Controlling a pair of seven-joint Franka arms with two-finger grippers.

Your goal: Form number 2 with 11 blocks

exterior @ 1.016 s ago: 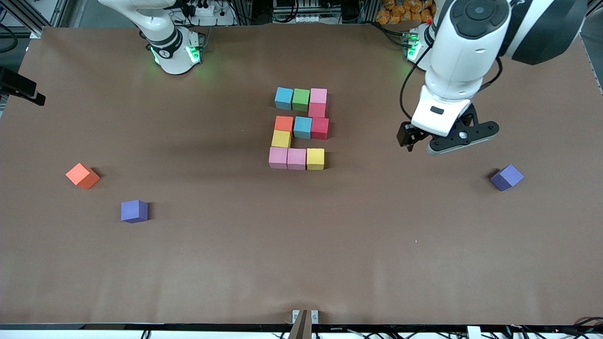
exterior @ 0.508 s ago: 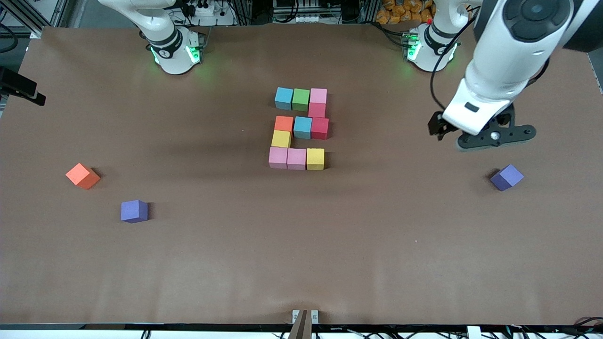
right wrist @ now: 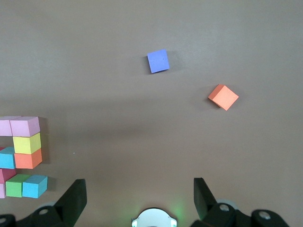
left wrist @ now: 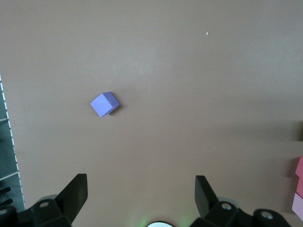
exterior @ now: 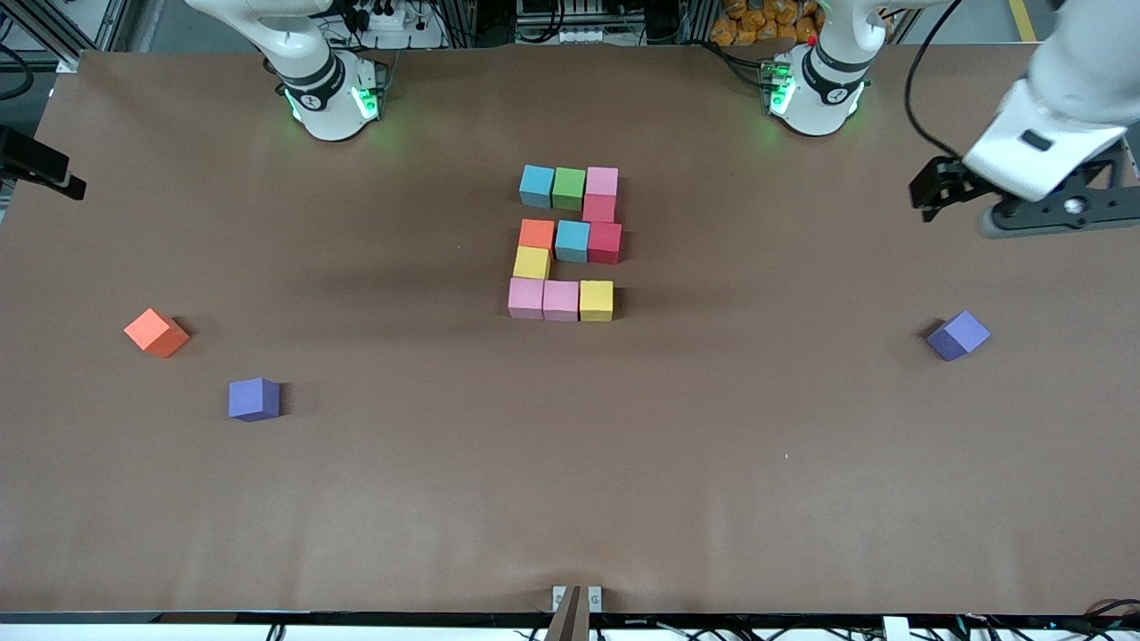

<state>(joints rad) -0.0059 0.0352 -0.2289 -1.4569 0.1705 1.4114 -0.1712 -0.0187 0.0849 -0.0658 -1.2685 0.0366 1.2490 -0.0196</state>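
digit: number 2 (exterior: 566,242) of touching matte foam blocks, mid-table
strays: orange foam cube (exterior: 156,333) + purple foam cube (exterior: 254,399) at its 8 o'clock; 2nd purple cube (exterior: 958,336) at 4
L gripper (left wrist: 141,195): spread, empty, over table's L-arm end
R gripper (right wrist: 137,193): spread, empty, waits

I count fourteen cubes on my table. Eleven of them sit touching in the digit (exterior: 565,242), and three lie loose.

By colour:
- three pink cubes (exterior: 602,181) (exterior: 525,297) (exterior: 560,300)
- two red cubes (exterior: 599,208) (exterior: 605,242)
- two light blue cubes (exterior: 536,185) (exterior: 572,240)
- two yellow cubes (exterior: 532,263) (exterior: 596,300)
- one green cube (exterior: 568,187)
- two orange cubes (exterior: 536,234) (exterior: 156,332), one in the digit and one loose
- two purple cubes (exterior: 254,399) (exterior: 958,335), both loose

The digit has five rows, holding three, one, three, one and three cubes.

I have two grippers, my left gripper (left wrist: 140,194) and my right gripper (right wrist: 137,194). Each has two fingers.
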